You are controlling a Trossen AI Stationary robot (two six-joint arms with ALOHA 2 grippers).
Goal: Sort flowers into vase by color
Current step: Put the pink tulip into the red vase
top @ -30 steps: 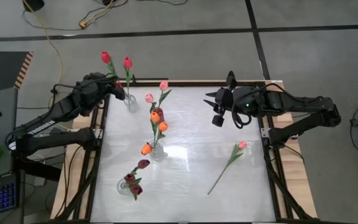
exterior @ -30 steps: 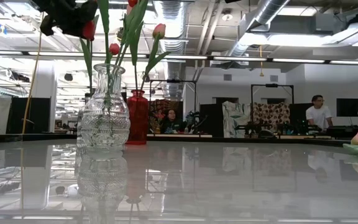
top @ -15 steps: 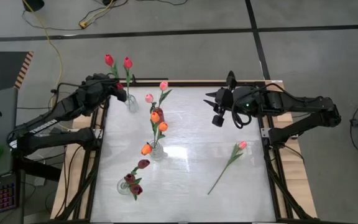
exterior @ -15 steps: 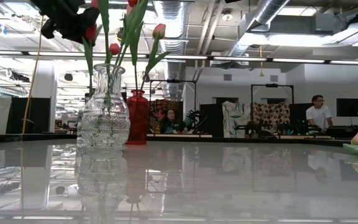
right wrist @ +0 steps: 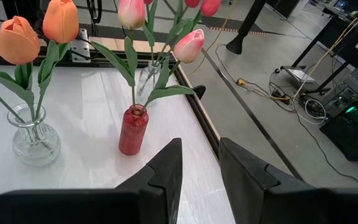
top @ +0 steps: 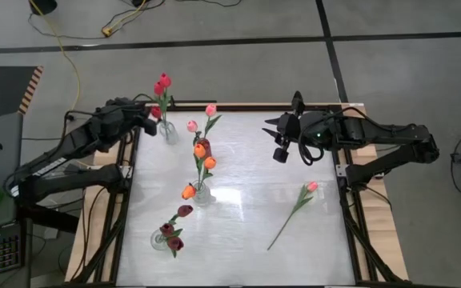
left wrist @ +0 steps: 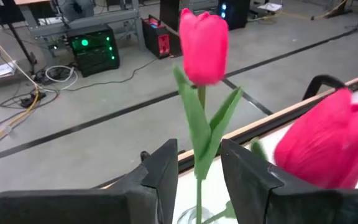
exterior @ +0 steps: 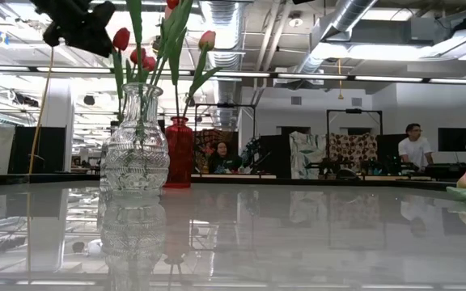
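Overhead, a glossy white table on grey concrete floor — left gripper parted around a red tulip, right gripper parted, empty.

White table, 4 vases w/ tulips, 1 loose pink tulip

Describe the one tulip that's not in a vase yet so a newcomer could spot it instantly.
Start at the white table and look toward the right arm's side. There a lone pink tulip lies flat on the surface, its long green stem slanting toward the near edge, below the right gripper. Every other flower stands upright in a vase along the left half; this one lies alone.
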